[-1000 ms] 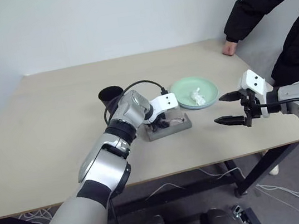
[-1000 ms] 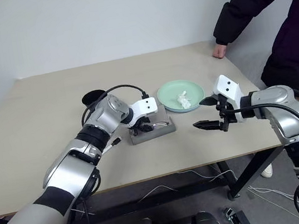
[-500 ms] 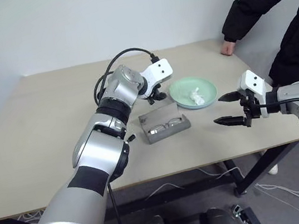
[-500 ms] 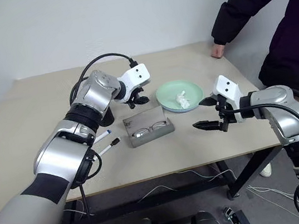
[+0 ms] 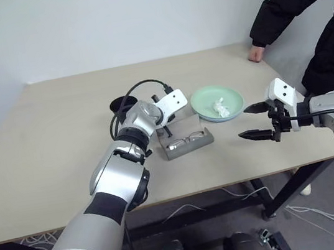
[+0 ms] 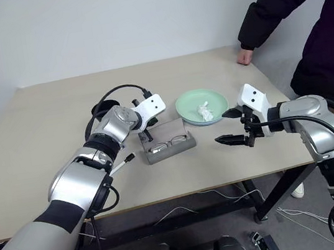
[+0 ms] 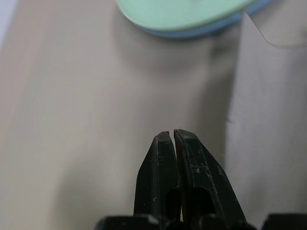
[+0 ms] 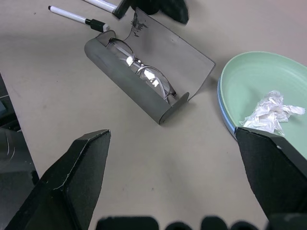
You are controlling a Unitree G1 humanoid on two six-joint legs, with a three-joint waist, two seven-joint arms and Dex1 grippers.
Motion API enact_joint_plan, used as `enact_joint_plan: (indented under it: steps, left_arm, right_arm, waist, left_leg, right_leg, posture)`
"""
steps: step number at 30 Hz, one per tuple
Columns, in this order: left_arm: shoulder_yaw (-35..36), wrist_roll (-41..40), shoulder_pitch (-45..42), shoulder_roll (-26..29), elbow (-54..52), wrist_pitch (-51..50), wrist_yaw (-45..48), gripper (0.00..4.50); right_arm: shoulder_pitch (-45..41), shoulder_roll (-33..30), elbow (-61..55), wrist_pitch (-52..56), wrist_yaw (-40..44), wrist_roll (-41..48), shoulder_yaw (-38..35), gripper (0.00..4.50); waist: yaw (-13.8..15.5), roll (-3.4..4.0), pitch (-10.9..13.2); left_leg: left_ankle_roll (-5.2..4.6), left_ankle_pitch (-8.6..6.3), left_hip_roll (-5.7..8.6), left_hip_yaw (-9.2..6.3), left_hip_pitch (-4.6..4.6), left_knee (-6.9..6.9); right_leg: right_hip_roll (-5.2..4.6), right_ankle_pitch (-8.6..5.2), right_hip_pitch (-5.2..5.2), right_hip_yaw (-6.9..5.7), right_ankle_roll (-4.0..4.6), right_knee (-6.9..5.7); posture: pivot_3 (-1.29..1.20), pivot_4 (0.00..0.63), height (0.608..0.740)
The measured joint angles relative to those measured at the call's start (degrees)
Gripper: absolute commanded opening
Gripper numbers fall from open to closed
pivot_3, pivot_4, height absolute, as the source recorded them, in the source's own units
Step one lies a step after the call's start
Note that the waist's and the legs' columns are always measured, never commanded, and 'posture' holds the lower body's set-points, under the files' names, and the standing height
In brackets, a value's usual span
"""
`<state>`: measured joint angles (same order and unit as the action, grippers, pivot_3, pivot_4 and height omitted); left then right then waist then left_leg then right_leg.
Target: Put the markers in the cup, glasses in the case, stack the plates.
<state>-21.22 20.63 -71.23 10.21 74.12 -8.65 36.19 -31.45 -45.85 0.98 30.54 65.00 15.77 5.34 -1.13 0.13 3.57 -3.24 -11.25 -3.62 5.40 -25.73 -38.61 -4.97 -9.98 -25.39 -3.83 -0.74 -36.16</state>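
The left end effector (image 7: 173, 136) has its two black fingers pressed together with nothing between them; in the left eye view it sits just left of centre, at the raised lid of the grey case (image 5: 185, 141). The right end effector (image 5: 253, 121) hangs at the right of the frame above the desk (image 5: 52, 155), its fingers spread wide and holding nothing, well apart from the case.

The case lies open near the middle of the desk, lid tilted up behind the tray. The glasses (image 8: 141, 72) rest inside the tray, lenses up, temples folded. Right of the case, toward the upper right of centre, the mint green plate (image 5: 216, 102) sits on top of the light blue plate (image 8: 224, 112), whose rim peeks out underneath. A crumpled white tissue (image 8: 273, 109) lies in the green plate.

The black cup (image 5: 121, 107) stands upright just left of the case, partly hidden behind the left arm. Two white markers (image 6: 122, 162) with dark caps lie on the desk, left of the case's front corner, beside the left forearm; they are outside the cup.

At the upper right of the frame a person in a dark sleeve rests a hand (image 5: 256, 54) on the far edge of the desk.
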Motion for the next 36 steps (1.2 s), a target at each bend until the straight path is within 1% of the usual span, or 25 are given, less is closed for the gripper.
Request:
enact_joint_plan:
  steps: [5,10,14,17,19,21,24,29,32,36]
  left_arm:
    - [-1.0,1.8,0.7,0.3,-1.0,2.3,2.8,0.02]
    - [-2.9,2.4,3.3,1.4,-4.5,3.6,12.2,0.02]
    - [-4.6,2.5,7.8,4.3,-14.6,3.5,21.6,0.02]
    - [-5.2,2.6,12.4,6.4,-24.7,1.4,25.4,0.02]
    - [-5.4,2.8,14.6,7.3,-29.6,-0.3,26.1,0.02]
    - [-5.4,3.0,15.7,7.7,-32.2,-2.1,26.2,0.02]
    - [-5.3,3.0,16.7,8.1,-34.6,-3.8,26.3,0.02]
    - [-4.8,1.9,16.8,9.0,-35.8,-6.9,26.5,0.02]
    - [-2.7,0.4,16.7,11.6,-38.6,-10.4,27.0,0.57]
    - [-0.7,-1.5,17.8,16.1,-44.6,-15.2,29.3,1.98]
  right_arm:
    - [0.0,0.0,-0.3,0.2,-0.3,0.0,0.0,4.5]
    - [0.0,0.0,-0.5,0.2,-0.4,0.1,0.0,4.5]
    - [0.0,0.0,-0.6,0.3,-0.4,0.1,0.0,4.5]
    - [0.0,0.0,-0.5,0.3,-0.3,0.1,0.0,4.5]
    - [0.0,0.1,-0.4,0.3,-0.3,0.0,0.1,4.5]
    - [-0.5,0.3,-0.1,0.3,-0.3,0.0,0.3,4.5]
    - [-1.6,0.5,0.3,0.1,-0.1,0.0,0.5,4.5]
    - [-2.0,1.0,0.7,-0.1,0.2,-0.1,0.7,4.5]
    - [-2.0,1.2,0.7,-0.3,0.2,-0.1,0.9,4.5]
    - [-2.0,1.4,0.8,-0.6,0.2,-0.1,0.9,4.5]
  waist:
    - [0.0,0.01,0.0]
    - [0.0,0.01,0.0]
    - [0.0,0.04,-0.1]
    - [-0.1,0.05,-0.1]
    - [-0.1,0.05,-0.1]
    - [-0.1,0.05,-0.1]
    - [-0.1,0.05,-0.1]
    - [-0.1,0.05,-0.1]
    - [-0.1,0.03,0.0]
    - [-0.1,0.04,-0.1]
  left_leg:
    - [0.01,0.0,0.0,0.0,0.02,0.0]
    - [0.01,0.0,0.0,0.01,0.02,-0.01]
    - [0.01,0.0,-0.04,0.03,0.04,0.01]
    - [0.01,0.0,-0.06,0.04,0.05,0.01]
    - [0.01,-0.01,-0.06,0.04,0.05,0.01]
    - [0.0,0.0,-0.05,0.04,0.05,0.01]
    - [0.0,0.0,-0.06,0.04,0.05,0.01]
    - [0.0,0.0,-0.06,0.04,0.04,0.01]
    - [0.0,0.0,-0.07,0.04,0.04,0.01]
    - [0.01,0.0,-0.07,0.04,0.05,0.01]
  right_leg:
    - [-0.01,0.0,0.03,-0.01,0.0,0.01]
    - [-0.02,0.01,0.03,-0.01,0.01,0.01]
    - [-0.01,0.03,0.02,0.0,0.04,-0.01]
    - [-0.01,0.03,0.01,0.0,0.06,-0.01]
    - [-0.01,0.03,0.02,0.0,0.05,0.01]
    - [-0.01,0.03,0.02,0.0,0.05,0.01]
    - [0.0,0.03,0.01,0.0,0.05,0.0]
    - [0.0,0.03,-0.01,0.0,0.05,-0.01]
    - [0.0,0.03,-0.04,0.0,0.05,-0.04]
    - [0.0,0.03,-0.03,0.0,0.05,-0.05]
  posture:
    - [0.0,0.0,0.74]
    - [0.0,0.0,0.74]
    - [0.0,0.0,0.74]
    - [0.0,0.0,0.74]
    - [0.0,0.0,0.74]
    - [0.0,0.0,0.74]
    - [0.0,0.0,0.74]
    - [0.0,0.0,0.74]
    - [0.0,0.0,0.74]
    - [0.0,0.0,0.74]
